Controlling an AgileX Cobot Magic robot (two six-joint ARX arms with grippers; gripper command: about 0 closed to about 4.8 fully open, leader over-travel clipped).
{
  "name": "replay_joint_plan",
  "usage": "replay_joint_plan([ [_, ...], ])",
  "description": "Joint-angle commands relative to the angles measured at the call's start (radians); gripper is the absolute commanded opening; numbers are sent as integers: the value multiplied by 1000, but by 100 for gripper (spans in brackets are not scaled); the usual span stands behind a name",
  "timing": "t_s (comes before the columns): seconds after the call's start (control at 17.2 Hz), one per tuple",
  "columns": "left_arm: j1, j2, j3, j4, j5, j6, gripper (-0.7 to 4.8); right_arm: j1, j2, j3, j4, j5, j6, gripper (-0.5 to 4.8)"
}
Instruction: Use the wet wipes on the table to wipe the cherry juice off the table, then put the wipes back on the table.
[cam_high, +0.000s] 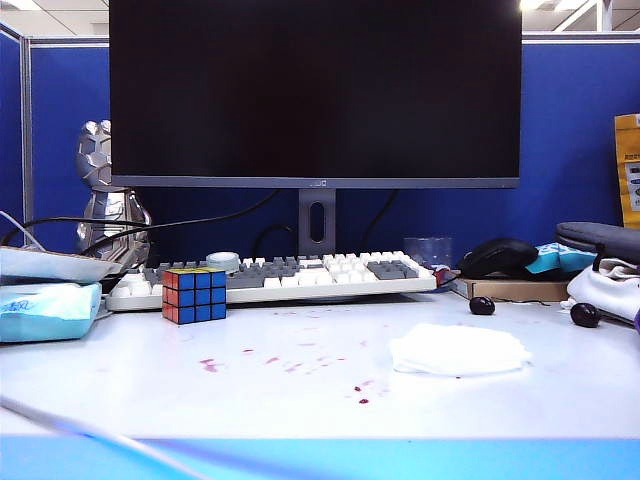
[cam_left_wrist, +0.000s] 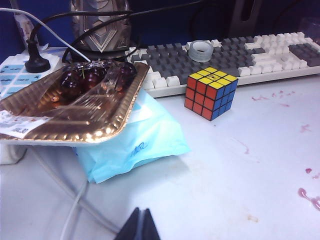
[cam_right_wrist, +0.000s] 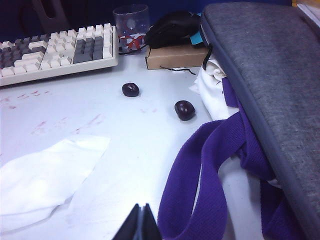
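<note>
The wet wipes (cam_high: 458, 350) lie flat as a white sheet on the table (cam_high: 120, 385), right of centre; the right wrist view shows the wet wipes (cam_right_wrist: 45, 175) beside the gripper. Cherry juice (cam_high: 210, 365) dots and smears the table in front of the keyboard, with more cherry juice (cam_left_wrist: 307, 194) in the left wrist view and faint cherry juice (cam_right_wrist: 40, 125) streaks in the right wrist view. My left gripper (cam_left_wrist: 140, 214) is shut and empty, hanging above bare table near the blue pack. My right gripper (cam_right_wrist: 141, 210) is shut and empty, between the wipes and a purple strap. Neither gripper appears in the exterior view.
A keyboard (cam_high: 280, 275) and monitor stand at the back. A Rubik's cube (cam_high: 194, 294) sits left of centre. A pale blue tissue pack (cam_high: 45, 310) carries a foil tray of cherries (cam_left_wrist: 75, 100). Two loose cherries (cam_high: 482, 305) (cam_high: 585, 315), a purple strap (cam_right_wrist: 200, 170) and grey bag (cam_right_wrist: 270, 75) crowd the right.
</note>
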Motion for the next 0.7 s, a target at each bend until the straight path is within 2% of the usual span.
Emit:
replay_joint_plan([
  [0.06,2,-3,-1,-10,5,-3,-2,-1,0,-2,10,63,1,-4],
  [0.41,2,-3,-1,-10,5,-3,-2,0,0,-2,64,55,54,-4],
  [0.52,2,-3,-1,-10,5,-3,-2,0,0,0,100,34,181,-5],
  [0.58,2,-3,-1,-10,5,-3,-2,7,0,21,141,-5,180,-5],
  [0.7,2,-3,-1,-10,5,-3,-2,41,18,118,117,0,164,-5],
])
